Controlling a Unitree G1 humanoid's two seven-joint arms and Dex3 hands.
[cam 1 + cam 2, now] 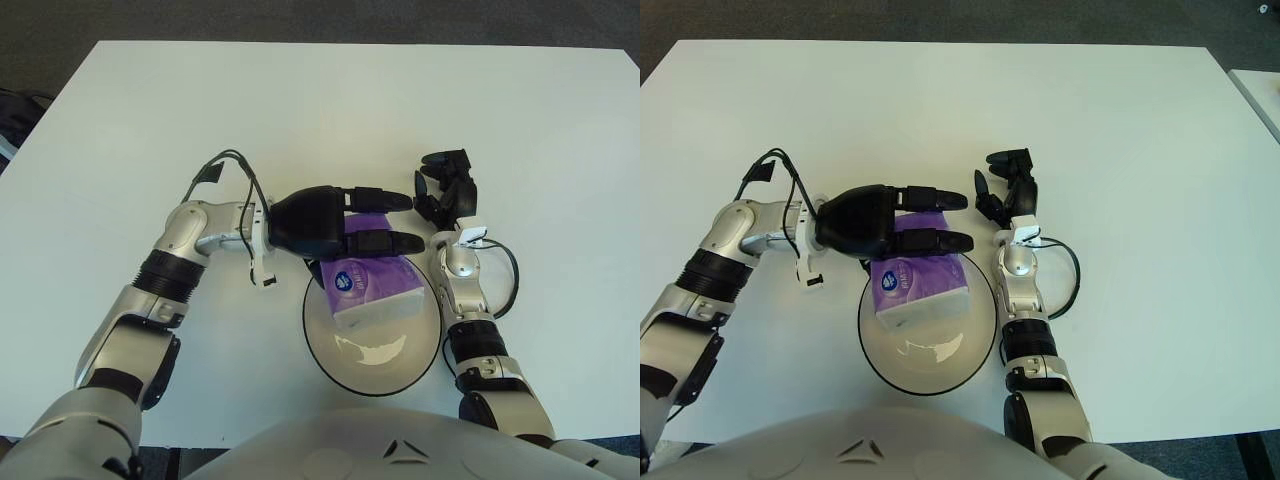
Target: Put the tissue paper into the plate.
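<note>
The purple tissue pack (372,288) lies tilted in the white, black-rimmed plate (375,375) at the table's near edge, its far end leaning over the plate's far rim. My left hand (385,220) reaches in from the left above that far end. Its fingers (378,200) are stretched out straight over the pack, with purple showing between them. They grip the pack, and the thumb is hidden. My right hand (447,188) shows just right of the plate's far side, holding nothing, fingers loosely bent.
The white table (330,100) stretches far and to both sides. A black cable (232,160) loops off my left wrist, and another loops by my right forearm (505,275). Dark floor lies beyond the table's far edge.
</note>
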